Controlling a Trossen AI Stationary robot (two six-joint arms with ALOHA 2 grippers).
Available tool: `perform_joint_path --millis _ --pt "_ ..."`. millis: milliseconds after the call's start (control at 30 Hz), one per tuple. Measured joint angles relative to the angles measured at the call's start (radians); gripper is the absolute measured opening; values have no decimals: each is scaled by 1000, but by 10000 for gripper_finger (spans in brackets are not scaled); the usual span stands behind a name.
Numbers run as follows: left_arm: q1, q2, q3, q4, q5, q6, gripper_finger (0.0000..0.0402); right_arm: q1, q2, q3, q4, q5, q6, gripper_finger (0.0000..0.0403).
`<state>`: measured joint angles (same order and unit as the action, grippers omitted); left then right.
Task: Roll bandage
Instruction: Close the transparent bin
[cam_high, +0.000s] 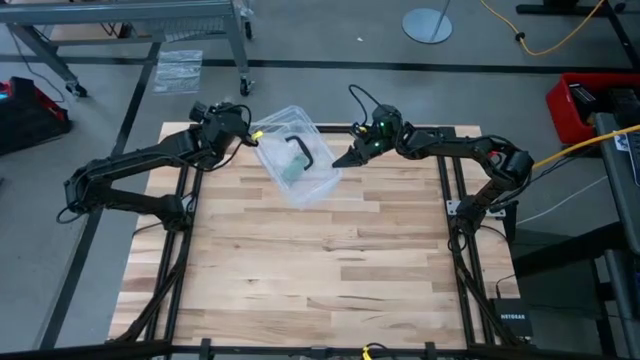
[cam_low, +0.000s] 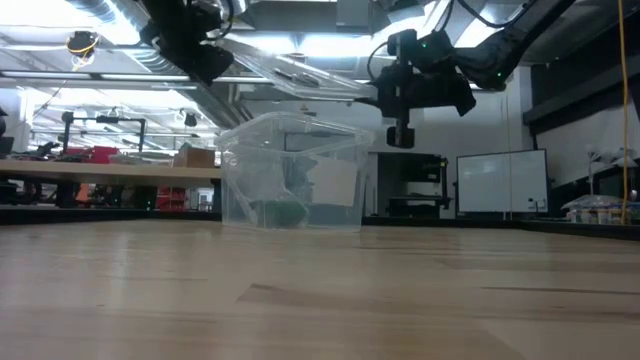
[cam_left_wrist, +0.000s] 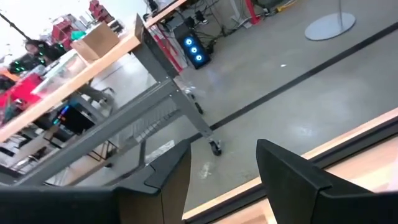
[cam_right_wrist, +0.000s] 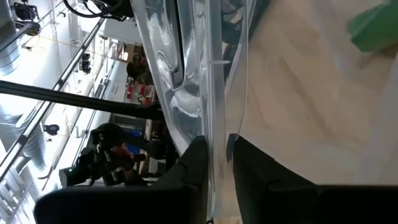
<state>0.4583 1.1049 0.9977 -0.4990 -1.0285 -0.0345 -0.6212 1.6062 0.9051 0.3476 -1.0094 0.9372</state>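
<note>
While the right gripper (cam_right_wrist: 217, 168) pinches the lid (cam_right_wrist: 214, 81), the bandage (cam_high: 291, 172) lies in the box (cam_high: 325, 180) below

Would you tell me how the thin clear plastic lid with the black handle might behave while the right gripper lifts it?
The clear plastic lid looks thin, so probably light and somewhat flexible. The right gripper pinches only its edge, so it may sag or slip. The black handle could weigh it unevenly.
</note>
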Motion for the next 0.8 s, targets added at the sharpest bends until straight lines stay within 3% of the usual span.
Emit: perform_joint_path --millis 100,300,433,567,800 --pt "0 0 0 1 -26 24 175 0 0 0 0 3 -1 51" --pt "29 -15 2 -9 -227 94 175 -1 4 -7 -34 -7 10 45" --pt "45 -34 1 -20 -242 82 175 -2 2 -5 -18 -4 5 45" --pt "40 -46 1 -22 -181 32 175 -2 2 -5 -18 9 4 45" --pt "17 -49 1 -23 95 -37 175 -3 2 -4 -15 67 1 45"
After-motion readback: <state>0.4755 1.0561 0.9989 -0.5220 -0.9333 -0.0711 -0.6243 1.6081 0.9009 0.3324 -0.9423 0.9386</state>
